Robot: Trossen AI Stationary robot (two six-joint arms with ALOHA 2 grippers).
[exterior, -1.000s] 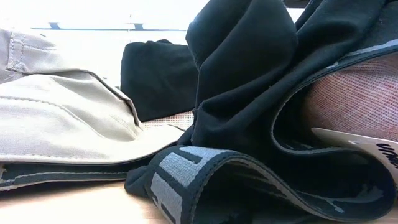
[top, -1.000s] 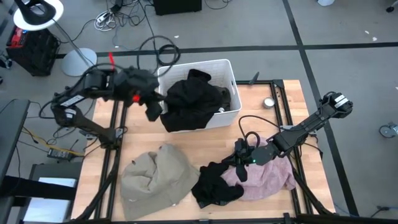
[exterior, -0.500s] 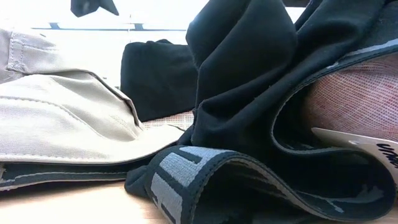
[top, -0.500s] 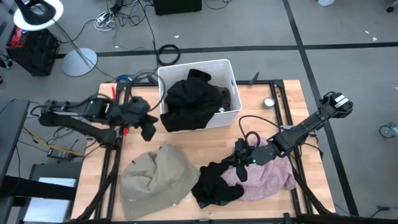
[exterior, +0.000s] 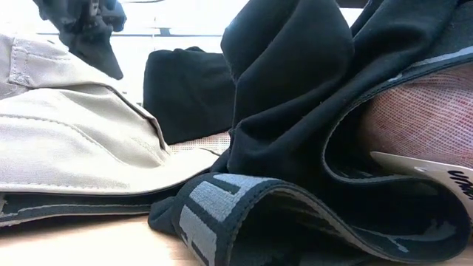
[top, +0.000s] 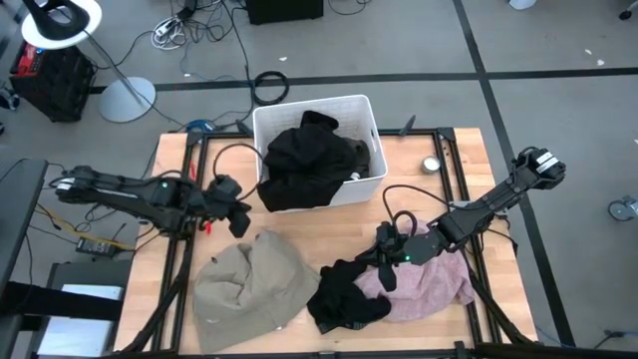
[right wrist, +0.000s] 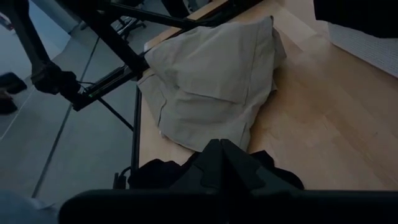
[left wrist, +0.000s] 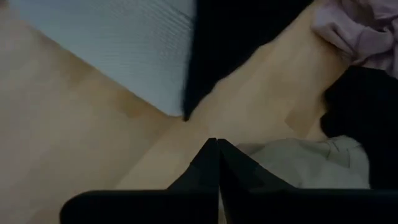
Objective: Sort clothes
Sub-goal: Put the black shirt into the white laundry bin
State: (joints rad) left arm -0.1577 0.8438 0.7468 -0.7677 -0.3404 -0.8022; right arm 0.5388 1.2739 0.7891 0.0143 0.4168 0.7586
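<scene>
Clothes (top: pixel 249 289) lie near the low, outstretched left pincer (top: pixel 239 221).

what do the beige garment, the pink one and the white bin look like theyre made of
Beige garment: probably a matte woven cotton-like twill, with stitched seams showing in the low view.
Pink garment: seemingly a soft knit with an open, mesh-like texture up close.
White bin: looks like rigid plastic, smooth straight walls with finely ribbed sides.
</scene>
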